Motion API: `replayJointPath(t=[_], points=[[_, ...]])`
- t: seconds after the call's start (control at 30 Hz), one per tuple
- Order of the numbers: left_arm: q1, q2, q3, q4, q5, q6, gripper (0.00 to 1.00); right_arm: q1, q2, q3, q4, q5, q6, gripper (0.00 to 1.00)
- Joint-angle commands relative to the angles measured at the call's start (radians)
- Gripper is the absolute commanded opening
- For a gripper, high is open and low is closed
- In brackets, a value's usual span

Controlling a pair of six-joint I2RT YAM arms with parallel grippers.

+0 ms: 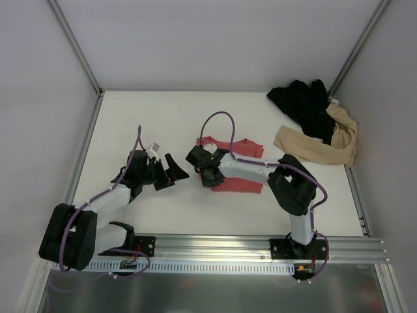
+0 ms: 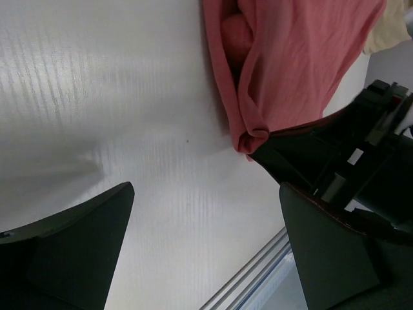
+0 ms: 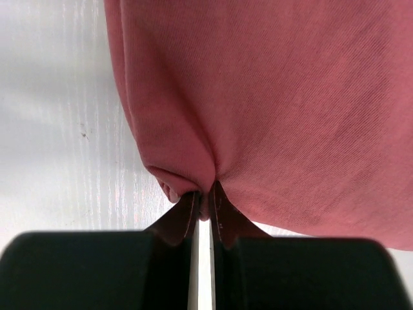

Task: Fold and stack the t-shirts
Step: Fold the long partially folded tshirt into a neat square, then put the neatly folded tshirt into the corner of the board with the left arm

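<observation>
**Right gripper pinches the coral shirt's folded edge**

Right gripper (image 3: 203,206) fills the bottom of its own wrist view. Its two dark fingers are pressed almost together, with a thin pleat of the coral-red t-shirt (image 3: 290,97) caught between the tips. The cloth puckers into that nip, which suggests the hold is on a folded corner and not on one loose layer.

From above, the shirt lies as a compact, partly folded pad just to the 3 o'clock side of the table's (image 1: 163,117) centre. The pinch sits on its 9 o'clock edge. A grip there probably serves to drag or flip that side over, squaring the fold before anything is stacked on it.

The left gripper (image 1: 171,173) is moving at 9 o'clock of the shirt, just beside it and not touching. Its jaws are spread wide over bare table, leaving room for the other arm to work.

The black t-shirt (image 1: 303,104) and beige t-shirt (image 1: 313,145) lie crumpled together in the far corner at about 1 o'clock, the black partly overlapping the beige. Neither is folded, so most of the job appears to remain.
</observation>
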Motion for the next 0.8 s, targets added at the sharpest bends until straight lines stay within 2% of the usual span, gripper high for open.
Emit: replayJointPath(t=[0.0,0.07,0.23,0.33,0.77], points=[[-0.006,0.081,-0.056,0.398,0.067,-0.135,0.99,0.012,-0.063,-0.003,0.004,0.008,0.026,0.01],[-0.006,0.182,-0.08,0.533,0.074,-0.176,0.99,0.012,-0.066,0.002,0.004,0.005,0.028,0.0],[-0.006,0.331,-0.084,0.754,0.079,-0.235,0.99,0.016,-0.072,0.02,-0.006,0.005,0.025,0.0],[-0.011,0.411,-0.059,0.83,0.076,-0.256,0.99,0.019,-0.077,0.025,-0.014,0.005,0.025,0.0],[-0.092,0.62,0.136,0.803,0.053,-0.246,0.99,0.033,-0.135,0.031,-0.029,0.017,0.028,0.01]])
